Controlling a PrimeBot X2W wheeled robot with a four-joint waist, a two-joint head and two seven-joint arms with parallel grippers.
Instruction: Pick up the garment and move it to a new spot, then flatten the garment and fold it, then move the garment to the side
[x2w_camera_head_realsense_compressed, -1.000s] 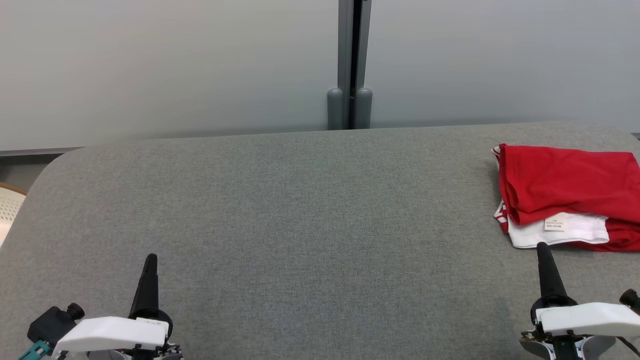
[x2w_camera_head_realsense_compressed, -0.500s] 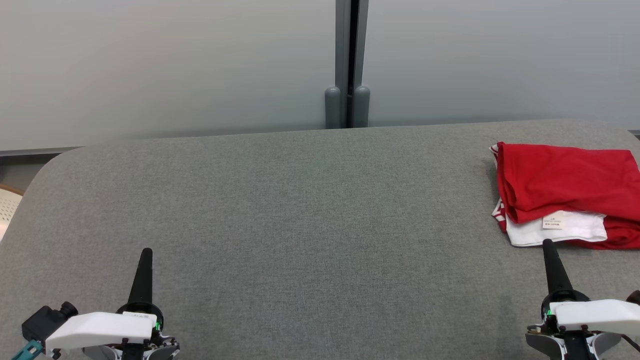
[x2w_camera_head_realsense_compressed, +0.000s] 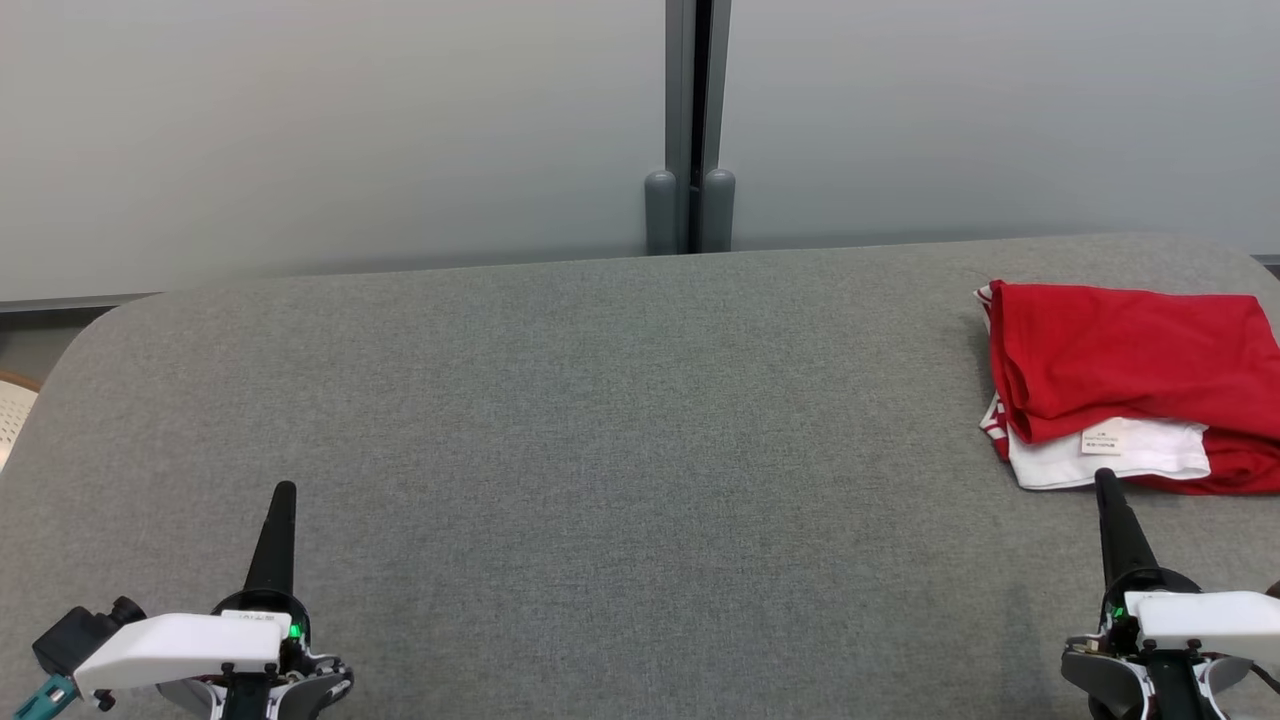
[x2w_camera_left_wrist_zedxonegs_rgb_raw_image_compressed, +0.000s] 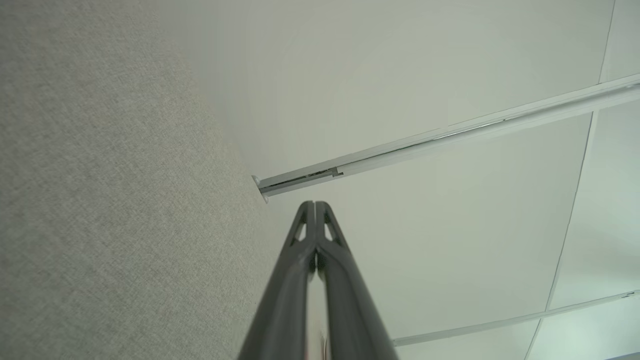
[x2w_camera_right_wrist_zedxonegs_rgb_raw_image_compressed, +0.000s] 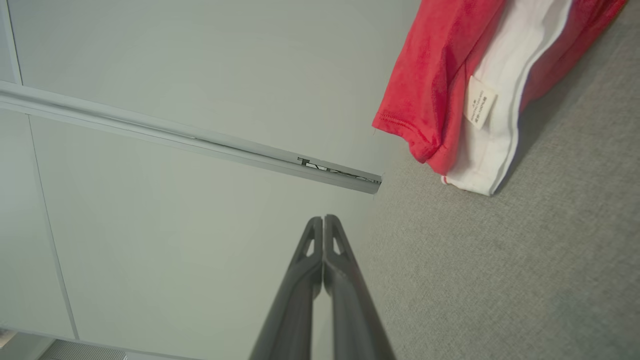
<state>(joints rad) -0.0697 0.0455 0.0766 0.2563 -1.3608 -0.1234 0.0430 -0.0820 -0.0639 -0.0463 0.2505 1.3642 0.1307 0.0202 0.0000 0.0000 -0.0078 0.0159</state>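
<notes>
I see a grey fabric tabletop (x2w_camera_head_realsense_compressed: 600, 420), pale wall panels (x2w_camera_head_realsense_compressed: 300, 130) beyond it, a grey post (x2w_camera_head_realsense_compressed: 690, 100) at twelve o'clock, and something pale and perforated (x2w_camera_head_realsense_compressed: 12, 415) at nine.

I see counter (x2w_camera_head_realsense_compressed: 600, 420) covered in grey woven cloth, matt, fine rough weave. Garment (x2w_camera_head_realsense_compressed: 1120, 350): soft red cloth, matt, white cloth layer underneath; label (x2w_camera_head_realsense_compressed: 1100, 442) cloth or paper, can't tell. Left pincer (x2w_camera_head_realsense_compressed: 283, 492), right pincer (x2w_camera_head_realsense_compressed: 1105, 478): dark smooth matt plastic by look. Wall panels (x2w_camera_head_realsense_compressed: 300, 130) smooth, matt.

The garment (x2w_camera_head_realsense_compressed: 1130, 365) was red and white with a small white tag, the table (x2w_camera_head_realsense_compressed: 600, 420) was grey, the wall (x2w_camera_head_realsense_compressed: 350, 130) was pale
</notes>
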